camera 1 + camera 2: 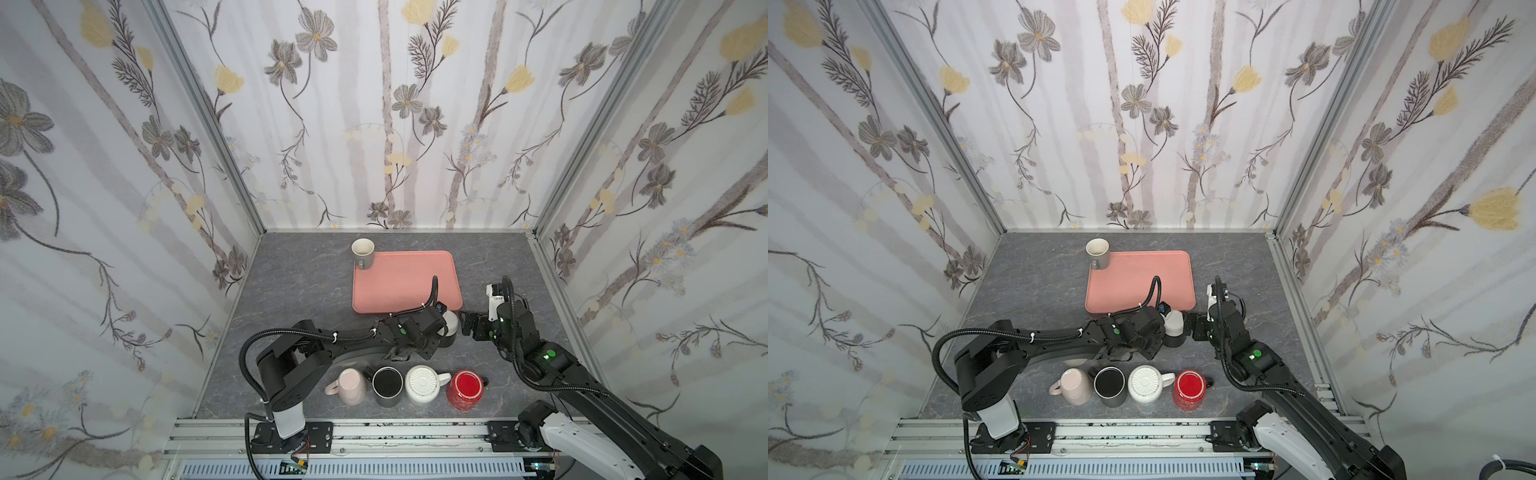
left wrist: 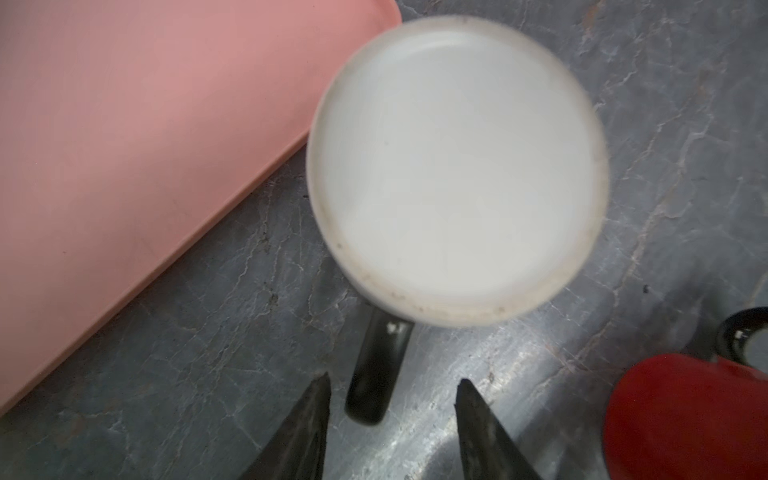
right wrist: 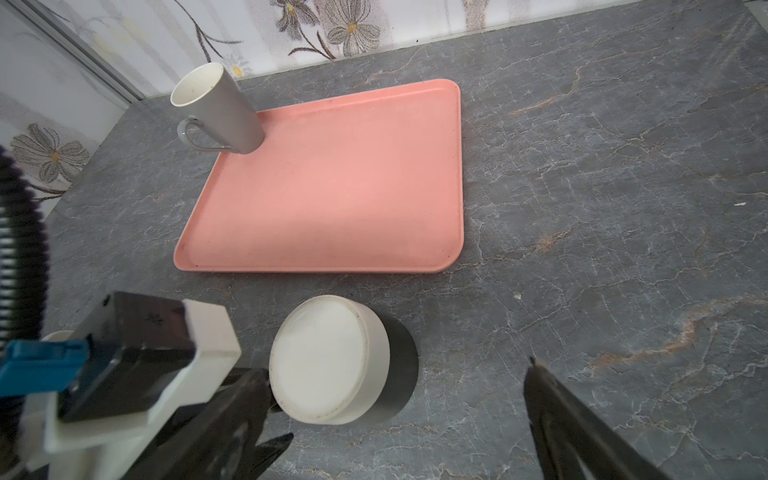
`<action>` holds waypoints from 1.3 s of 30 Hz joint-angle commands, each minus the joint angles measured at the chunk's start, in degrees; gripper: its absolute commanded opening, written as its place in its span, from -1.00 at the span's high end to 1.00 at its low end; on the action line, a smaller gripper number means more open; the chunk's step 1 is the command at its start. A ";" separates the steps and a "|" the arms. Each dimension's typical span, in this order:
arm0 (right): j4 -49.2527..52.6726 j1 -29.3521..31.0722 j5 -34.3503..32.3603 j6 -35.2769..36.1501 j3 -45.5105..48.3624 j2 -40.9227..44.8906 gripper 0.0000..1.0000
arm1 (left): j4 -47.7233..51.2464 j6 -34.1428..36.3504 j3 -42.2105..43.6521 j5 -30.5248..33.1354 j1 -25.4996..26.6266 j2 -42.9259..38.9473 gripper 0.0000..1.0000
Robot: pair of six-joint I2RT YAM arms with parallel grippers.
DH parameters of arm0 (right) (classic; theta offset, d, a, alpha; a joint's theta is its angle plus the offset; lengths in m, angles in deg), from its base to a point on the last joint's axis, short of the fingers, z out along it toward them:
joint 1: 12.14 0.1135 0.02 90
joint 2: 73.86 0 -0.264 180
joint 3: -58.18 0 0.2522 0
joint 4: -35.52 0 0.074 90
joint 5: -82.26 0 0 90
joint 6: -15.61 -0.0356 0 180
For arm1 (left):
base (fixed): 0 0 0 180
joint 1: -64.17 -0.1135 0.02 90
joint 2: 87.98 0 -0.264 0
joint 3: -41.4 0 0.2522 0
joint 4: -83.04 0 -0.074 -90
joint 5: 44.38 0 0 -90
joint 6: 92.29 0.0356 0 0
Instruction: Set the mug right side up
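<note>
The mug [image 1: 451, 325] [image 1: 1174, 323] stands upside down on the grey table, just in front of the tray's near right corner. Its flat white base [image 2: 457, 166] faces up and the lower part [image 3: 399, 365] is dark. Its black handle [image 2: 374, 374] points toward my left gripper [image 2: 392, 378]. That gripper is open, with the handle's end between its fingertips [image 2: 320, 390] and a gap on each side. My right gripper [image 3: 395, 370] [image 1: 467, 323] stands wide open to the right of the mug, one finger [image 3: 245, 399] close to the white base and nothing held.
A pink tray [image 1: 407, 286] lies behind the mug, with an upright beige mug [image 1: 363, 251] on its far left corner. Near the front edge stand a pink mug [image 1: 351, 386], a black mug [image 1: 387, 384], a white mug [image 1: 424, 382] and a red mug [image 1: 465, 388].
</note>
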 commanded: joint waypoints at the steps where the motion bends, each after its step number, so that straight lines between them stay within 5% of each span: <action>1: -1.25 -0.06 0.20 -0.07 0.04 0.37 -0.91 | -1.80 1.72 -0.61 3.83 0.09 0.78 0.13; 16: -2.53 -0.11 1.95 -1.16 0.97 1.49 -0.99 | -5.23 5.30 -1.54 5.77 0.09 3.87 0.31; 39: -7.69 -0.07 3.61 -3.54 4.73 5.97 -1.00 | -10.97 7.93 0.42 8.28 0.09 1.62 1.00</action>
